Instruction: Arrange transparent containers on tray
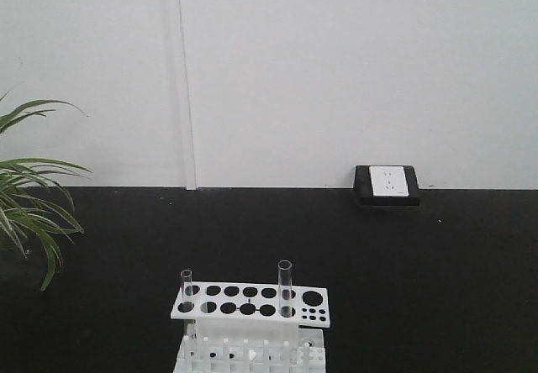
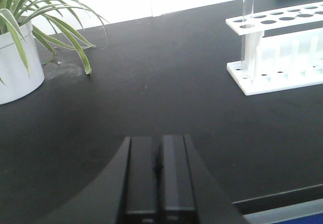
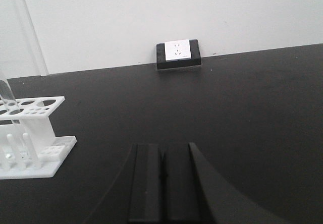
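Standing racked, test tubes (image 1: 186,282) (image 1: 284,276) sit beyond closed hands (image 2: 158,148) (image 3: 162,153)

wall (image 1: 336,70): white | tabletop (image 1: 437,289): black | socket box (image 1: 387,185): against wall

Lab bench (image 1: 420,289), white tube rack (image 1: 252,320) (glass tubes (image 1: 284,285) upright)

No legible text, labels or numbers in any view. The wall socket (image 1: 387,183) faceplate and the test tube rack (image 1: 220,300) carry no readable markings.
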Tool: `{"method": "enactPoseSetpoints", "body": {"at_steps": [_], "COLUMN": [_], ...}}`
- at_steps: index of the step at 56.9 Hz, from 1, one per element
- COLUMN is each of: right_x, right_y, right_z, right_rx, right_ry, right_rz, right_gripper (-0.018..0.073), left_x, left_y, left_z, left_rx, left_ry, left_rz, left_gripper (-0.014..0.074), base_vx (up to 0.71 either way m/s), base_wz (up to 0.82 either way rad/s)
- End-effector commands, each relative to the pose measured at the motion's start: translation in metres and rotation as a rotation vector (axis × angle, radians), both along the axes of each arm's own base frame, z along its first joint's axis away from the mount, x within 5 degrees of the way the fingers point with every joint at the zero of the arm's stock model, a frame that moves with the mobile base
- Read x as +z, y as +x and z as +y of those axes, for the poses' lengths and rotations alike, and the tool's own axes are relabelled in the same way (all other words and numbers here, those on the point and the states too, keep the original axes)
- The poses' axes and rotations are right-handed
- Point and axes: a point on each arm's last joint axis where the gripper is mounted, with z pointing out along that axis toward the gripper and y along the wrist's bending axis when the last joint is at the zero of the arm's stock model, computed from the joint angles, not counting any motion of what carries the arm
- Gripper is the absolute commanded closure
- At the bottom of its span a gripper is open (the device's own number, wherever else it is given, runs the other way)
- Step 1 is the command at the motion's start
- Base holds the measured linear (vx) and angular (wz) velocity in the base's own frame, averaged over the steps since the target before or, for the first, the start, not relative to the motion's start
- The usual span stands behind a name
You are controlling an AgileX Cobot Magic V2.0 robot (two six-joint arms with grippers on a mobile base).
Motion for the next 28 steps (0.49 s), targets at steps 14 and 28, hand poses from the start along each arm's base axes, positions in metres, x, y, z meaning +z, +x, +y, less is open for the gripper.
{"method": "enactPoseSetpoints", "body": {"at_steps": [14, 28], "right_x": [0.0055, 0.0055], "right_y": [0.0, 0.0], "right_z": [0.0002, 0.0002], "right_rx": [0.001, 0.001], "right_ry": [-0.006, -0.006], "right_rz": [-0.086, -0.086], "right_gripper": [0.0571, 0.0571], "left_x": [-0.002, -0.002], "left_y": [0.0006, 0.0006], "left_z": [-0.0005, -0.0005], "left_rx": [-0.002, -0.002], "left_ry": [-0.017, -0.017], "left_rz": [-0.069, -0.069], "left_gripper": [0.0603, 0.0603], "base_vx": [0.0, 0.0], "base_wz": [0.0, 0.0]}}
